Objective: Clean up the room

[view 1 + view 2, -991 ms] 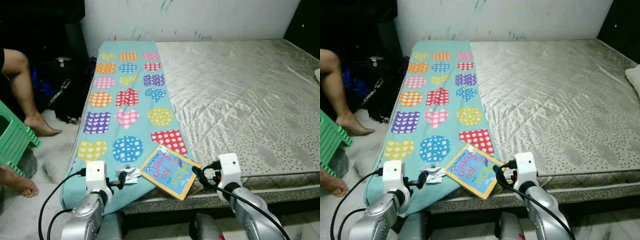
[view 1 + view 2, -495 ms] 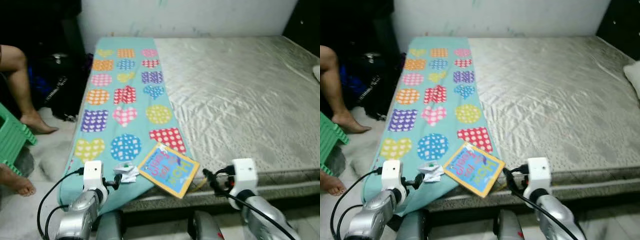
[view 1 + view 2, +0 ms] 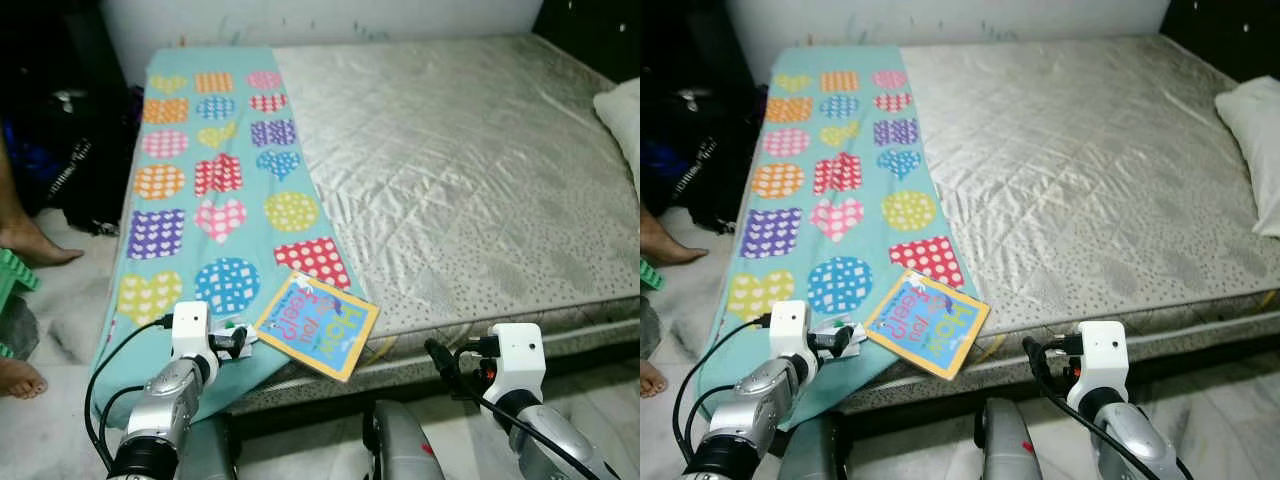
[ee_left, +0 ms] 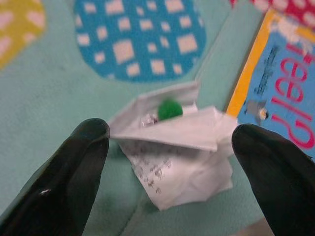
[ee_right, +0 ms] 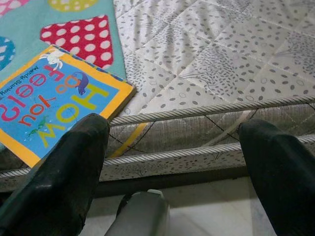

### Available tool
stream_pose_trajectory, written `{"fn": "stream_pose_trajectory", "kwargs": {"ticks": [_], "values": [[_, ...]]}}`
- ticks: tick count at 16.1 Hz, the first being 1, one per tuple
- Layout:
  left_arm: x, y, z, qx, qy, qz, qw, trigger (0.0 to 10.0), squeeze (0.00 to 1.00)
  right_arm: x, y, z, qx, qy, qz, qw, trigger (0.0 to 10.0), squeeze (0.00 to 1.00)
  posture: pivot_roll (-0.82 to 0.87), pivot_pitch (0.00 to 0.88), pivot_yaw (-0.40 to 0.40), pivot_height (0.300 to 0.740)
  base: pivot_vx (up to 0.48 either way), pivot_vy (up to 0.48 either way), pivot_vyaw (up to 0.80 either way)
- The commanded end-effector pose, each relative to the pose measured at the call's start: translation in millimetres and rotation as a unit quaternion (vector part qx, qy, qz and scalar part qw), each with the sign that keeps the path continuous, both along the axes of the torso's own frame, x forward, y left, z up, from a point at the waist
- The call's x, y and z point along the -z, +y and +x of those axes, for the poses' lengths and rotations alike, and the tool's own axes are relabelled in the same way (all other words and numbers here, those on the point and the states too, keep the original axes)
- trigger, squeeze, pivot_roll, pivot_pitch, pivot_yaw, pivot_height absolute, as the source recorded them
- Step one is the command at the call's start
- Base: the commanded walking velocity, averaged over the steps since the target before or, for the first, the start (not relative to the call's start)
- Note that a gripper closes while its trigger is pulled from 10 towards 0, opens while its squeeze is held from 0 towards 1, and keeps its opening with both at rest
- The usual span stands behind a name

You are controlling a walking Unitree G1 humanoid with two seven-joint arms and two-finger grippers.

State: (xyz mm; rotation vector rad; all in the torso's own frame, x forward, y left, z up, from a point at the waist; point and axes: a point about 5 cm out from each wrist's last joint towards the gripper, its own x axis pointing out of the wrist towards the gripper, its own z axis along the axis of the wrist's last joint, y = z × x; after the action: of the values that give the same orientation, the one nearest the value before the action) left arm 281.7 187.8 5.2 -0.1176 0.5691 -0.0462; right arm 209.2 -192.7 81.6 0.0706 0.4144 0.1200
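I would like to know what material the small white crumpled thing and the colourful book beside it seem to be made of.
The white crumpled thing looks like thin matte paper: sharp creases and faint printed lines, perhaps a receipt or wrapper; a small green bit lies in it. The book looks like stiff cardboard with a slightly glossy printed cover, since it lies flat and juts past the mattress edge without bending. The open left gripper frames the paper.

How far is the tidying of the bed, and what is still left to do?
Nothing looks put away yet. In hand: the left hand, fingers open, is at the crumpled paper on the patterned blanket, not yet gripping it. Left: that paper and the picture book at the mattress edge. The right hand hangs open below that edge.
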Motion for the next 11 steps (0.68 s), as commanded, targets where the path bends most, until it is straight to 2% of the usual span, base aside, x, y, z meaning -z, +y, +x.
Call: {"fn": "stream_pose_trajectory", "kwargs": {"ticks": [1, 7, 8, 9, 10, 11], "values": [[-1, 1.8, 2.6, 0.005, -0.003, 0.006, 1.0, 10.0, 0.0, -4, -0.6, -2.8, 0.003, -0.001, -0.001, 1.0, 10.0, 0.0, -0.28, 0.135, -0.029, 0.603, 0.0, 0.0, 0.0], [4, -8.3, 9.3, 0.03, 0.004, 0.0, 1.0, 10.0, 0.0, -5, 1.0, -5.2, 0.001, 0.004, 0.0, 1.0, 10.0, 0.0, -0.28, 0.146, -0.029, 0.603, 0.0, 0.0, 0.0], [4, -9.3, 10.9, 0.035, 0.002, -0.001, 0.999, 8.6, 0.0, -5, 1.4, -5.3, 0.0, 0.005, 0.001, 1.0, 10.0, 0.0, -0.28, 0.146, -0.029, 0.603, 0.0, 0.0, 0.0], [4, -9.8, 11.7, 0.037, 0.001, -0.003, 0.999, 2.9, 0.0, -5, 1.5, -5.2, 0.0, 0.005, 0.002, 1.0, 10.0, 0.0, -0.28, 0.146, -0.029, 0.603, 0.0, 0.0, 0.0], [4, -9.5, 12.6, 0.041, 0.001, -0.003, 0.999, 0.0, 0.0, -5, 2.3, -4.8, 0.0, 0.006, 0.003, 1.0, 10.0, 0.0, -0.28, 0.149, -0.028, 0.603, 0.0, 0.0, 0.0], [5, -9.4, 12.7, 0.042, 0.001, -0.005, 0.999, 0.0, 0.0, -5, 2.4, -4.8, 0.0, 0.006, 0.003, 1.0, 10.0, 0.0, -0.28, 0.149, -0.028, 0.603, 0.0, 0.0, 0.0]]}}
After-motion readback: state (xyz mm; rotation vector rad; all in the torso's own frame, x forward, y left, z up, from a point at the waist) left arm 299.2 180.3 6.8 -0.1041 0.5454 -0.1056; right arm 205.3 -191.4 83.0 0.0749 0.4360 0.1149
